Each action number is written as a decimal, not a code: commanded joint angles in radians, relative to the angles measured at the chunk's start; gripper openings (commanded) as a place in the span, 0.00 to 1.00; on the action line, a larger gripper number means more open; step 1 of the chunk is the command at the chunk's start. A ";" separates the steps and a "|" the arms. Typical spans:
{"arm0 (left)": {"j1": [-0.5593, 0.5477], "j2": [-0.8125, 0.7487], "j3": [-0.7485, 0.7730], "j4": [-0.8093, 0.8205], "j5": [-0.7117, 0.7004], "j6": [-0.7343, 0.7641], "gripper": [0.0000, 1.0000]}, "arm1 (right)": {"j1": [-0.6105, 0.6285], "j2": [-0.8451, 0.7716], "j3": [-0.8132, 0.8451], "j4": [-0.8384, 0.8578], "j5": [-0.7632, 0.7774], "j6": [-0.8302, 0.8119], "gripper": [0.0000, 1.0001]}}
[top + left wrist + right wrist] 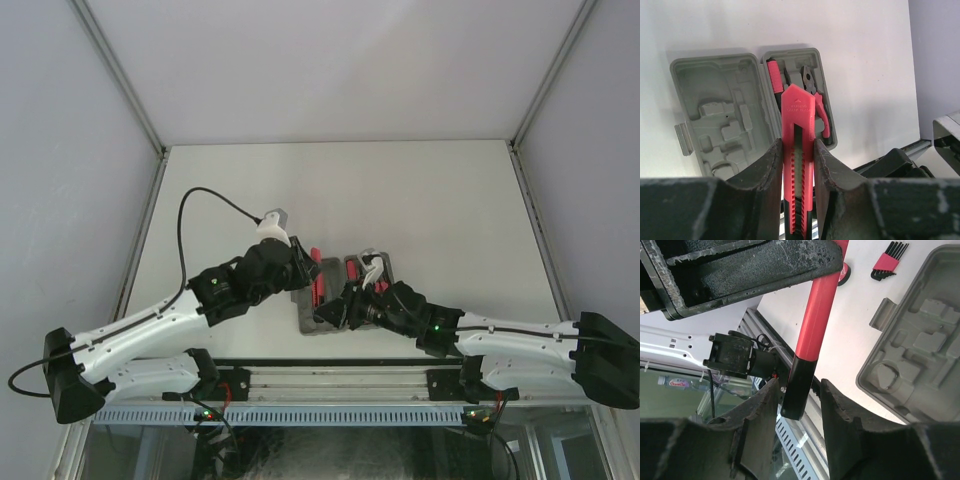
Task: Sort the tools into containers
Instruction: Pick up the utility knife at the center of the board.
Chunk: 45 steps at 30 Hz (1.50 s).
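The fingers (765, 185) of the left gripper (798, 150) are clenched on a flat red plastic cutter (797, 107) aimed lengthwise at the open grey plastic case (715, 56) ahead; a red-and-black bar (815, 315) is straddled by the parted right gripper (798, 384).

Both arms reach inward, meeting at the top view's centre.
The left gripper (798, 147) clamps a red cutter (798, 112); the right gripper (799, 385) straddles its black end, slim gaps either side.

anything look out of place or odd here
The red hex key set lies loose on the table, outside the open grey case, whose visible half shows only empty slots.
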 commanded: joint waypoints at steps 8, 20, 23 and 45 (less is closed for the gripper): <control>-0.011 -0.047 0.024 0.045 -0.032 -0.011 0.30 | 0.008 0.006 0.040 0.022 0.009 0.049 0.17; -0.012 -0.185 -0.001 0.085 -0.047 0.099 0.62 | -0.064 -0.110 0.040 -0.109 0.025 0.064 0.00; -0.012 -0.246 -0.011 0.132 -0.019 0.175 0.63 | -0.100 -0.182 0.039 -0.128 -0.013 0.024 0.00; -0.011 -0.328 0.045 0.482 0.425 0.405 0.65 | -0.155 -0.343 0.089 0.147 -0.528 -0.089 0.00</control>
